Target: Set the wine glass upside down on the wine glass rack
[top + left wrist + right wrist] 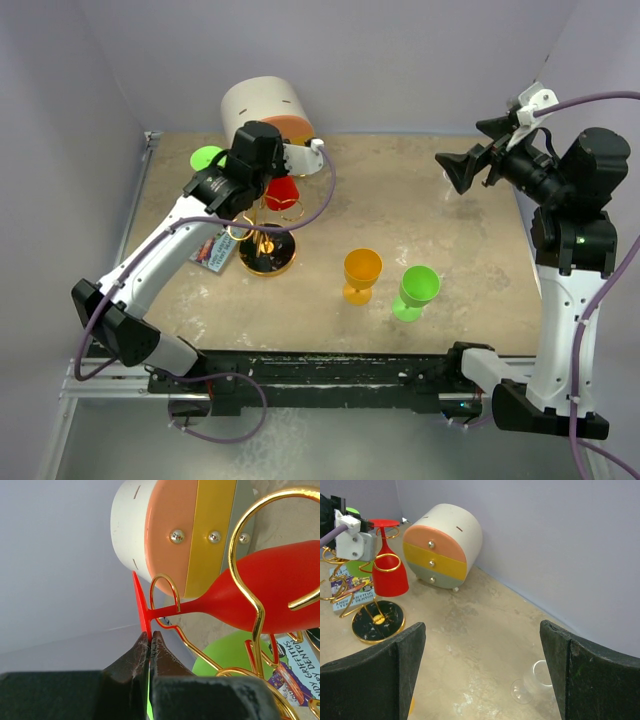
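A red wine glass (283, 190) hangs upside down in the gold wire rack (268, 255), which has a round black base. In the left wrist view its stem lies in a small gold hook and its bowl (280, 595) sits behind a large ring loop (248, 555). My left gripper (150, 636) is shut on the edge of the glass's flat red foot (142, 607). The right wrist view shows the glass (389, 577), foot up, at the rack (377, 620). My right gripper (481, 625) is open and empty, raised at the far right (462, 170).
A cream-and-orange cylinder with drawers (265, 105) stands right behind the rack. An orange glass (362, 273) and a green glass (416, 291) stand mid-table. Another green glass (207, 157) is at the back left. A booklet (215, 250) lies by the rack base. A clear glass (535, 682) stands upright below the right gripper.
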Controlling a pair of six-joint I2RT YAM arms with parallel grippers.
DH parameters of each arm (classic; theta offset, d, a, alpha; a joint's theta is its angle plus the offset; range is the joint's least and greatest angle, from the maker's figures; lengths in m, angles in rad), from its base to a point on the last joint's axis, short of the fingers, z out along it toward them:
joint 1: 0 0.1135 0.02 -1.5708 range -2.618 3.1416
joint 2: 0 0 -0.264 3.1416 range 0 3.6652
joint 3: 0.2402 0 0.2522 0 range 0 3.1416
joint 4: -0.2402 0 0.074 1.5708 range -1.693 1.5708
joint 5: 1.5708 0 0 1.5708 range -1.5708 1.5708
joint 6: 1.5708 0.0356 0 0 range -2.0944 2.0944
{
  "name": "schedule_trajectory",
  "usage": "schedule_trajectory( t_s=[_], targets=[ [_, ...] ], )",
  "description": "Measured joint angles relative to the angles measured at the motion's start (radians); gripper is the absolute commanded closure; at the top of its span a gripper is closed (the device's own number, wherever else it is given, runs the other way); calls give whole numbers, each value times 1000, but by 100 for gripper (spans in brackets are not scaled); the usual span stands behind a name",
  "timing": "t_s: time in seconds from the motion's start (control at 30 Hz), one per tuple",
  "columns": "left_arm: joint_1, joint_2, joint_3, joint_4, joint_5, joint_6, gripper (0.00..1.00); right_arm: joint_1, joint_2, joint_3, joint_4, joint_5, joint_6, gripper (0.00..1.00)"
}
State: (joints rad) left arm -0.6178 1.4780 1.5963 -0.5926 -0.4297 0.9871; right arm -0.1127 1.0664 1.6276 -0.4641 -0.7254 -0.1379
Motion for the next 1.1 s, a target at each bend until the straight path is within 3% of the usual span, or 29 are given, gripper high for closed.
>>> schedule_trajectory(
  t_s=[1.1],
  targets=[
    [0, 112, 66, 32, -52, -1, 100, -2, -1, -16, 6, -4, 2, 2]
  ],
)
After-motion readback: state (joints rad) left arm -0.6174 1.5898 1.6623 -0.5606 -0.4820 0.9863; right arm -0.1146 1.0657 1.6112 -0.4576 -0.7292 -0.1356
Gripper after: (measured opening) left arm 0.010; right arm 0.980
